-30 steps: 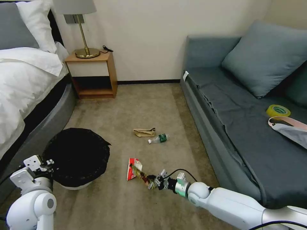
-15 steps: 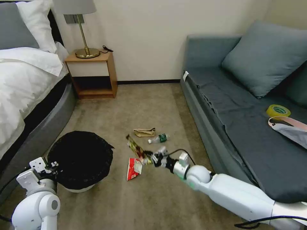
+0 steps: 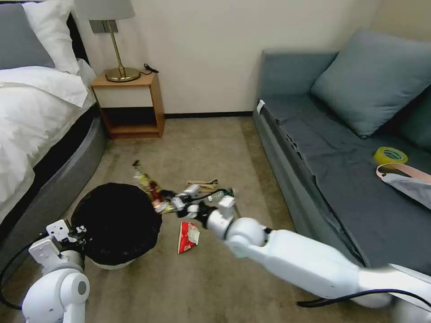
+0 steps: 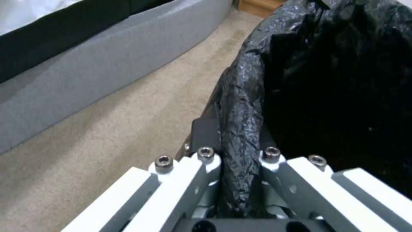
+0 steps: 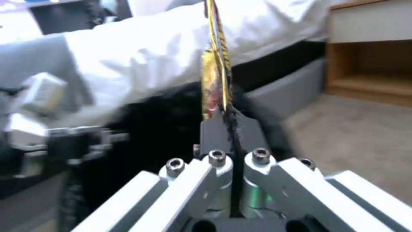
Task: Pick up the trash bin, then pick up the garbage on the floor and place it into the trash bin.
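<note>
Your right claw (image 3: pixel 173 202) was pinching the gold wrapper (image 3: pixel 148 186), its long axis upright, just beside the bin (image 3: pixel 117 224) rim. Your left claw (image 4: pixel 234 158) was clamped on that bin's bag-lined rim.

No legible lettering on the bedroom-floor litter

Print marks the green label of the small bottle (image 3: pixel 223 194), the red-and-white packet (image 3: pixel 187 236), the gold-brown snack wrapper (image 3: pixel 150 187) and the green inner face of the yellow tape roll (image 3: pixel 390 155) on the sofa, but no word, brand or number on any of them can be read.
</note>
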You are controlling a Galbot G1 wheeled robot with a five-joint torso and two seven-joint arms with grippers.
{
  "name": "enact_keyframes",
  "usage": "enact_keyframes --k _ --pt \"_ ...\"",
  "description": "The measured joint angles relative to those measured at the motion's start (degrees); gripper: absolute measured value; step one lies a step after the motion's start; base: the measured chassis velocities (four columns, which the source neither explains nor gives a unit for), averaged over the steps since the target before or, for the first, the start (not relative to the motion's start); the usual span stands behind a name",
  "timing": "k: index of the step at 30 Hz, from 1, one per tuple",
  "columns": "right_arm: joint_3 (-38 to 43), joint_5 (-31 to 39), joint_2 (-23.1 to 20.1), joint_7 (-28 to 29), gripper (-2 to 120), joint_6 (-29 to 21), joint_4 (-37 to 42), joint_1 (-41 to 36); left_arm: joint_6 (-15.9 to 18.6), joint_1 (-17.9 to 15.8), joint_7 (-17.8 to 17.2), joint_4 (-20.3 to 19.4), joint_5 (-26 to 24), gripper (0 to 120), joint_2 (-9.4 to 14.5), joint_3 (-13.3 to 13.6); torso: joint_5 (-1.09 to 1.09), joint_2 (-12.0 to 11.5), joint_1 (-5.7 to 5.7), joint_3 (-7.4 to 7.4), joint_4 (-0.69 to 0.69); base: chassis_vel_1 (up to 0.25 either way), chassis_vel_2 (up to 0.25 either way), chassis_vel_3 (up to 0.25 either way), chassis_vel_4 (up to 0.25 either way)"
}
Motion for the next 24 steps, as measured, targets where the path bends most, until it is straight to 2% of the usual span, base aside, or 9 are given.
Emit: enact_keyframes --k 11,21,24 --pt "-5.98 -2.27 5.15 1.12 0 0.25 -6.18 1.64 0.06 0.00 0.00 -0.55 0.38 4 -0.43 0.42 -0.01 0.00 0.00 0.00 -0.02 0.000 0.000 0.000 0.000" --pt "-9.08 -3.86 6.63 1.70 0 0.26 -9.21 3.03 0.13 0.05 0.01 -1.48 0.95 4 -0.99 0.84 0.00 0.00 0.00 0.00 -0.02 0.000 0.000 0.000 0.000" --pt "-9.10 -4.20 6.73 1.76 12 0.03 -9.22 3.00 0.13 0.15 0.02 -1.64 1.07 4 -1.15 0.83 0.00 0.00 0.00 0.00 -0.02 0.000 0.000 0.000 0.000"
